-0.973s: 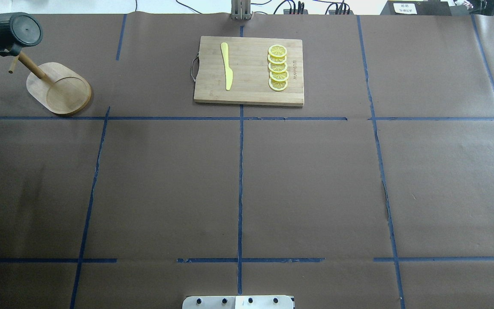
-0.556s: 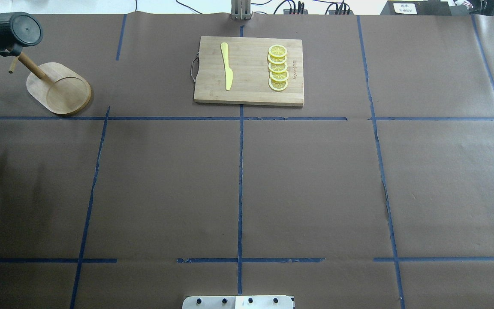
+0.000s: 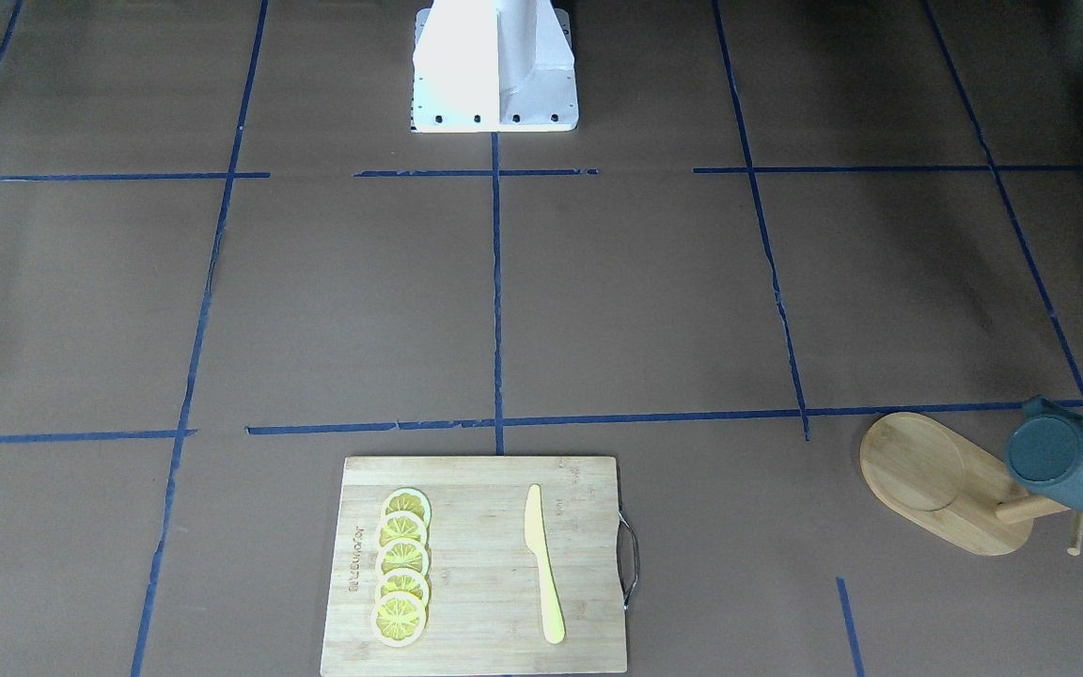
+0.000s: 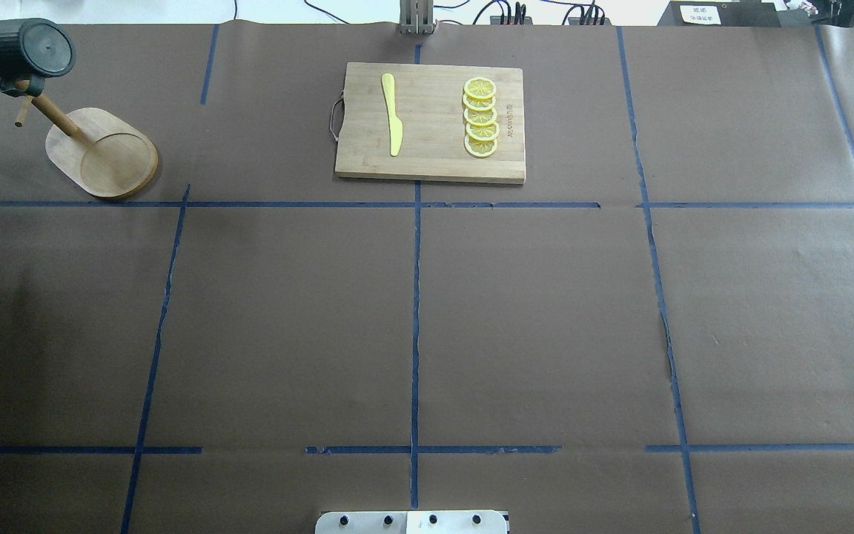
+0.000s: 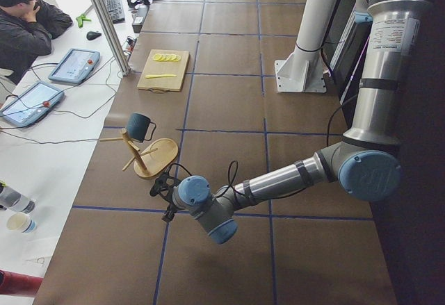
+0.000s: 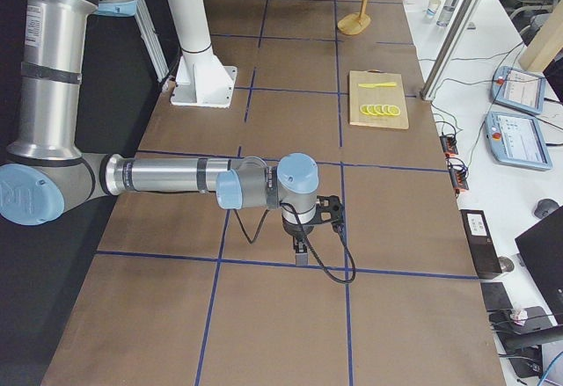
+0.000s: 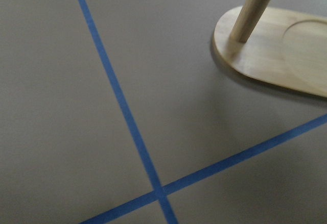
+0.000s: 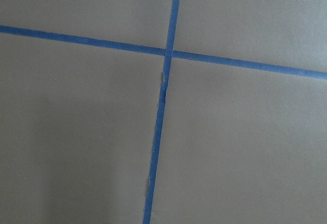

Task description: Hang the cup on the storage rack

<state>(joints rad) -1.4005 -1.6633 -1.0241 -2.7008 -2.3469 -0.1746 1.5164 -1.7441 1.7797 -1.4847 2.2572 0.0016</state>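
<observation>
Far-left corner of the bench: hanging looks done.
Left arm reaches low, near the storage rack but not touching it; right arm is well apart, over bare bench. Cup hangs sideways on an upper peg, nothing gripping it. Left jaws, right jaws: both open and empty. Judged remaining: only parking the arms.

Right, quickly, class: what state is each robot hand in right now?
Left hand: open.
Right hand: open.
</observation>
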